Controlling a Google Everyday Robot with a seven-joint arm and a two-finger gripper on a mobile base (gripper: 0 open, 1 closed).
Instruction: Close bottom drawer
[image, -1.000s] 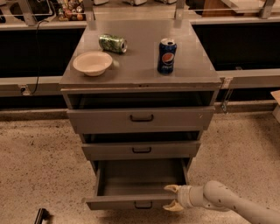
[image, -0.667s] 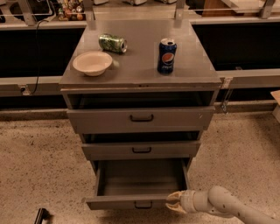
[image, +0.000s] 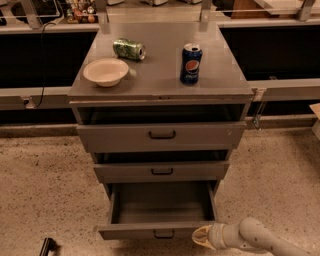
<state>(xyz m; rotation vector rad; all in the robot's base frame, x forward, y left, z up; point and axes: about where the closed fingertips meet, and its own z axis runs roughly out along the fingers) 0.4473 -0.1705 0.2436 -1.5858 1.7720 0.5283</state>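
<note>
The bottom drawer (image: 150, 230) of the grey metal cabinet is pulled far out, its empty inside showing. Its slim front panel carries a small dark handle (image: 163, 233) at the centre. My gripper (image: 201, 237) comes in from the lower right, with its pale tip right at the right end of the drawer's front panel. The arm (image: 260, 239) stretches off to the bottom right corner. The two upper drawers (image: 160, 136) stand slightly out.
On the cabinet top (image: 160, 85) stand a white bowl (image: 105, 71), a green can lying on its side (image: 128, 49) and an upright blue Pepsi can (image: 191, 63). Speckled floor surrounds the cabinet. A dark object (image: 47, 246) lies on the floor at the lower left.
My gripper has dropped lower and come a little closer to the drawer front's right end. The drawer stays open about as far as before.
</note>
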